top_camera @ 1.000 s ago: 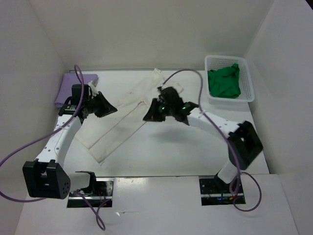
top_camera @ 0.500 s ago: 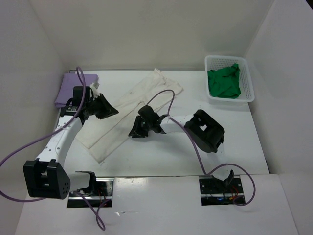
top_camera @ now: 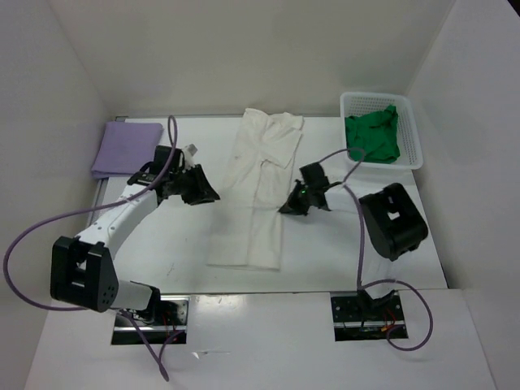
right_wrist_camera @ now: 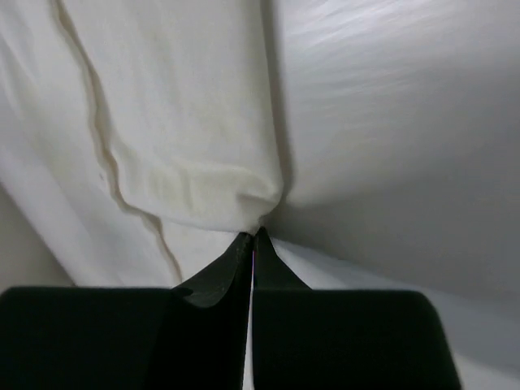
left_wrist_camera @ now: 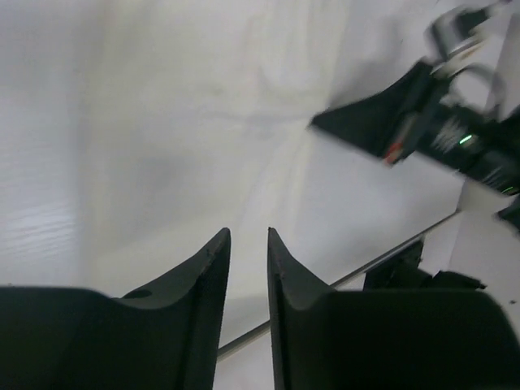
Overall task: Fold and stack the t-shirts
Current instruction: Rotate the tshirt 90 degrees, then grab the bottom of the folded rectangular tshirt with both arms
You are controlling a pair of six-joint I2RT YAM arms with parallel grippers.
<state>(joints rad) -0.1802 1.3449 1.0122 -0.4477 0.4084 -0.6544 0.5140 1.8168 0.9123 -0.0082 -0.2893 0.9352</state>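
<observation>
The off-white t-shirt [top_camera: 256, 187] lies stretched out lengthwise mid-table, collar end far. My right gripper [top_camera: 286, 209] is at its right edge. In the right wrist view it [right_wrist_camera: 253, 234] is shut, tips pressed against a rounded fold of the off-white t-shirt [right_wrist_camera: 179, 122]; no cloth shows between the jaws. My left gripper [top_camera: 207, 195] hovers just left of the shirt; in the left wrist view it [left_wrist_camera: 248, 231] is open by a narrow gap, with nothing in it. The lavender t-shirt [top_camera: 126, 146] lies folded at the far left. The green t-shirt [top_camera: 372, 138] sits crumpled in the basket.
The white mesh basket [top_camera: 410, 156] stands at the far right against the wall. White walls close in the table on three sides. Purple cables loop from both arms over the table. The right arm [left_wrist_camera: 422, 130] shows blurred in the left wrist view.
The off-white shirt has swung from diagonal to lengthwise. My right gripper moved from the shirt's middle to its right edge and shut. My left gripper moved right and opened slightly.
</observation>
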